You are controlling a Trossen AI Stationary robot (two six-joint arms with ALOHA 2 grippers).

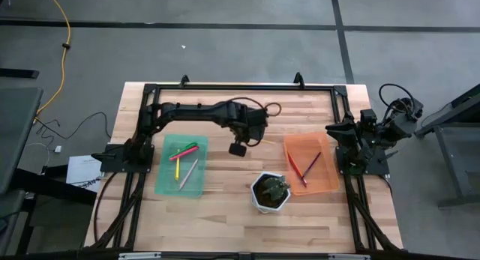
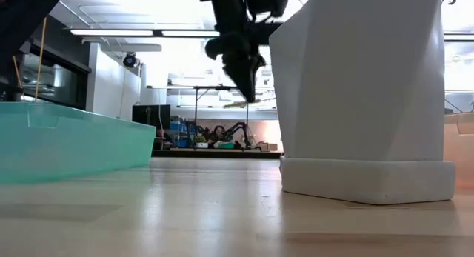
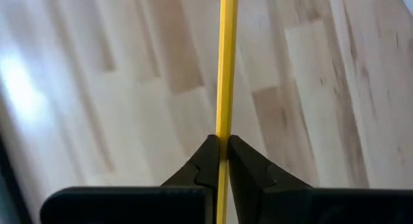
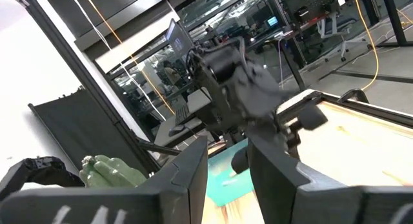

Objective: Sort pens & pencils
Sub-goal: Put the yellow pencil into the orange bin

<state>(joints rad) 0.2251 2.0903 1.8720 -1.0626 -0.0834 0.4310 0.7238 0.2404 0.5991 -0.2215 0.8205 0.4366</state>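
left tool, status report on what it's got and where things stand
Left tool shut on a yellow pencil, above bare table between the trays. Right tool parked by the orange tray, holding nothing. White plant pot sits between the trays.

- pens: pink, green and yellow sticks lie crossed in the green tray, a silver-grey one just beside them, slanted
- pencils: two thin sticks, one dark, one red-brown, crossed in the orange tray
- yellow pencil: thin, straight; clamped between left gripper fingers above bare tabletop
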